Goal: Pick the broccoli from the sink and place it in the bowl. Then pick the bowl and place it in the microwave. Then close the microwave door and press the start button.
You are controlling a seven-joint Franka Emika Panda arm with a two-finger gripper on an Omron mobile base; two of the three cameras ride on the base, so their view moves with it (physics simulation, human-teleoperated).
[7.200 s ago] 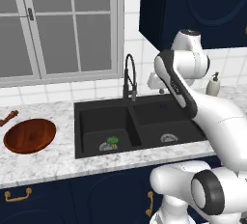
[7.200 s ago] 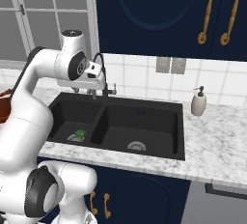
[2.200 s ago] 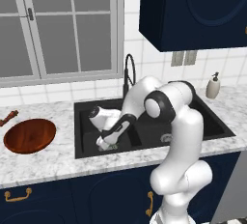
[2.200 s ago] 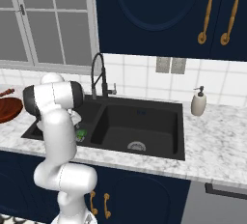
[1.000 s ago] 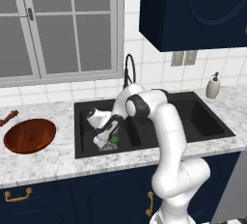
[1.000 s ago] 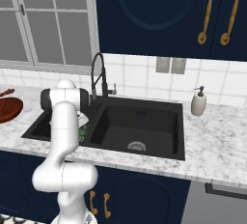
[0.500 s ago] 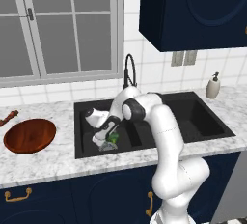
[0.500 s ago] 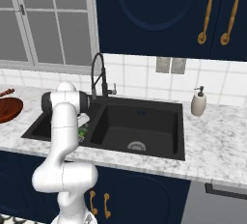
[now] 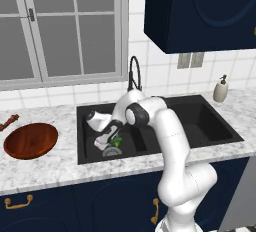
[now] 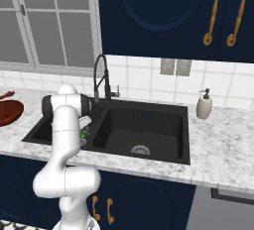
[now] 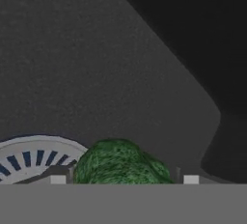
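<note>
Broccoli (image 11: 118, 164) is held just above the dark floor of the sink's (image 9: 205, 126) left basin, between my two fingertips (image 11: 58, 179), one at each side of the green floret. My gripper (image 9: 111, 142) is lowered into that basin, jaws closed on the broccoli. A round metal drain (image 11: 31, 153) lies at about nine o'clock from the broccoli in the hand view, just beside it. From the left base view, the wooden bowl (image 9: 30, 140) rests on the marble counter (image 9: 50, 166) at nine o'clock from the sink, well apart. A black faucet (image 9: 134, 73) arches at twelve o'clock behind the basins. A soap dispenser (image 10: 204, 105) stands at the sink's far right corner.
</note>
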